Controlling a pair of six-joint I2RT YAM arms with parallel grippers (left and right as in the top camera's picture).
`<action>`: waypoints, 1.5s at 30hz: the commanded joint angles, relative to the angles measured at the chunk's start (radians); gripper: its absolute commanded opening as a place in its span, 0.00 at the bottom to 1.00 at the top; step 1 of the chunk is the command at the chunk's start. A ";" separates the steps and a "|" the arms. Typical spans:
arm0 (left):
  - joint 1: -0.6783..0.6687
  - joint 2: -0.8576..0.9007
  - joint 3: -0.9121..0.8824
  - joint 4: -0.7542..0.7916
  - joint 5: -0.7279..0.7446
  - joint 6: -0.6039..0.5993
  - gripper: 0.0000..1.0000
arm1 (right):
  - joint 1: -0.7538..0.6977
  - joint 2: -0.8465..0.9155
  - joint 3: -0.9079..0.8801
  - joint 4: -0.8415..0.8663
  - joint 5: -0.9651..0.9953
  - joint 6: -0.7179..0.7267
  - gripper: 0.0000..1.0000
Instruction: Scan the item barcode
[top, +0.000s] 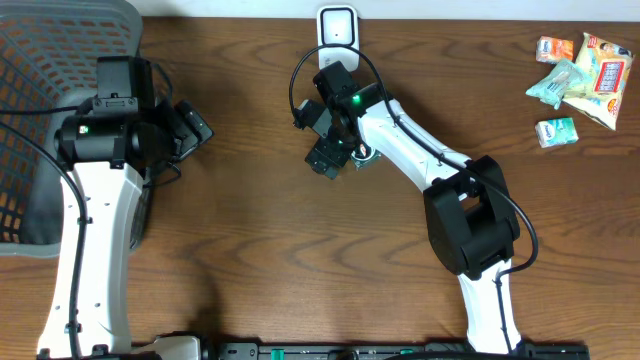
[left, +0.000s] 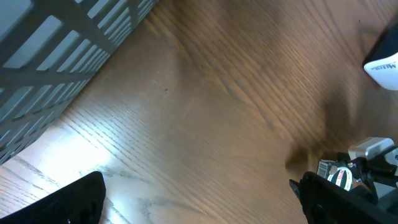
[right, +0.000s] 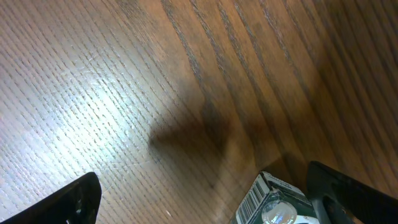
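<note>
The right gripper (top: 328, 152) hovers low over the middle of the table (top: 250, 260), jaws spread wide with nothing between them. The item (top: 363, 156) sits on the wood just beside it, peeking out on the side nearer the arm's own elbow. In the right wrist view the item (right: 268, 204) pokes up from the bottom edge. It lies inside the open span but well off centre, crowding the finger on the frame's right rather than sitting mid-gap. So the claw probably needs a small shift toward that side before it closes. The long axis can't be called, because most of the item is cut off by the frame. What shows is a small pack with a white panel of black barcode stripes facing up beside a glossy clear face catching glare, and a touch of green in the overhead view. The white scanner (top: 338, 26) waits at the far edge of the table, just past the right gripper. The left gripper (top: 193, 127) is also spread and empty, parked by the basket (top: 40, 60) well apart from the item. This looks like the right arm's pick.
</note>
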 joint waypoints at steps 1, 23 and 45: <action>0.005 0.001 -0.002 0.000 -0.013 -0.001 0.98 | 0.009 -0.002 0.008 0.002 -0.011 0.011 0.99; 0.005 0.001 -0.002 0.000 -0.013 -0.001 0.98 | 0.021 -0.002 0.008 0.006 -0.011 0.011 0.99; 0.005 0.001 -0.002 0.000 -0.013 -0.001 0.98 | 0.032 -0.002 0.008 0.013 -0.011 0.011 0.99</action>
